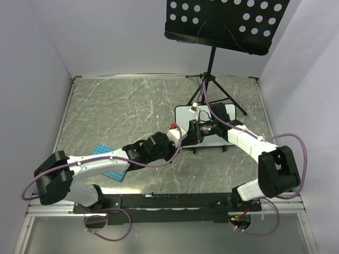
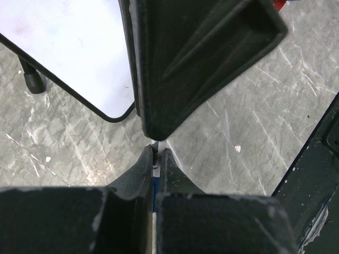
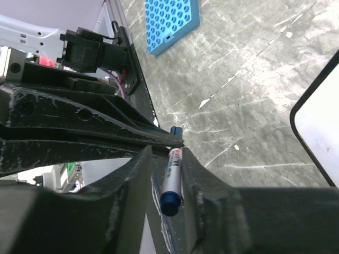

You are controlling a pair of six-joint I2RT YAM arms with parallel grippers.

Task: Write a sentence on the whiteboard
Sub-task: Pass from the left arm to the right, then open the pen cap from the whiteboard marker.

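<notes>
The whiteboard (image 1: 185,112) stands at mid-table on short black feet, partly hidden by my right arm. Its corner shows blank in the left wrist view (image 2: 69,47) and its edge in the right wrist view (image 3: 323,127). No writing shows on it. A white marker with blue ends (image 3: 172,177) runs lengthwise between my right gripper's (image 3: 167,151) fingers, which are closing on it. My left gripper (image 2: 155,151) is shut on the same marker (image 2: 154,159) where white meets blue. The two grippers meet in front of the board, left (image 1: 180,136), right (image 1: 190,132).
A black perforated music-stand tray (image 1: 225,24) on a tripod (image 1: 217,90) stands behind the board. A blue studded plate (image 1: 108,159) lies under my left arm and shows in the right wrist view (image 3: 172,21). White walls enclose the marbled table (image 1: 122,106).
</notes>
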